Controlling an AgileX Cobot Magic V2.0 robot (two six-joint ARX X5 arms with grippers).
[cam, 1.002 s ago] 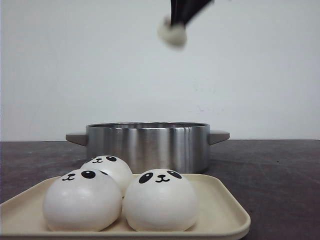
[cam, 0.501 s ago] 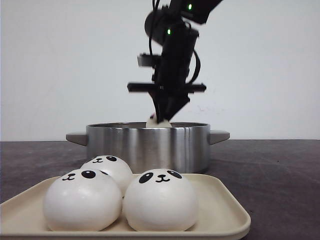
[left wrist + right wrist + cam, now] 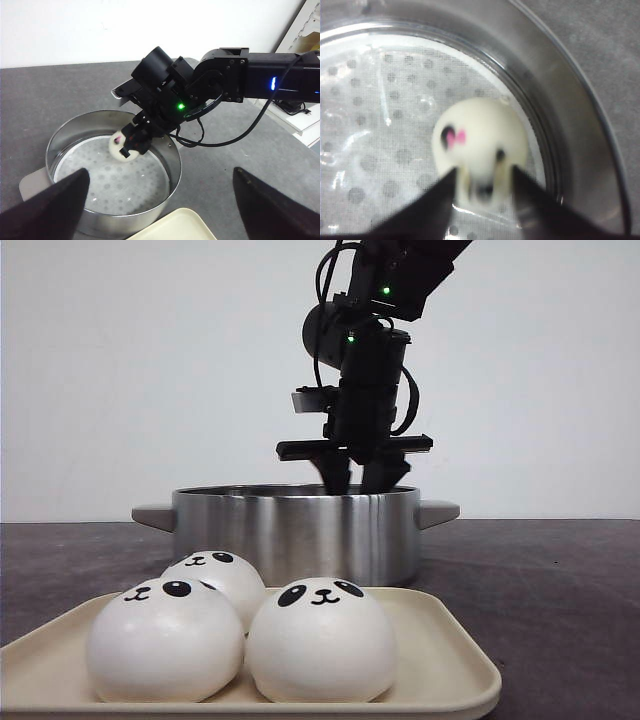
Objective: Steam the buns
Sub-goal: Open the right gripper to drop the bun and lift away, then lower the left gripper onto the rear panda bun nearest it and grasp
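Three white panda-faced buns sit on a cream tray at the front. A fourth bun lies on the perforated liner inside the steel pot, near its wall; it also shows in the left wrist view. My right gripper reaches down into the pot, its tips hidden behind the rim. In the right wrist view the right gripper has its jaws parted, one on each side of the bun's near end. My left gripper hangs wide open and empty well back from the pot.
The pot has grey side handles and stands behind the tray on a dark tabletop. The tray's corner lies just below the pot in the left wrist view. White shelving stands past the right arm.
My right gripper came down from high above with the bun, lowered it into the pot, and its jaws have spread apart. The tray's buns have not moved.
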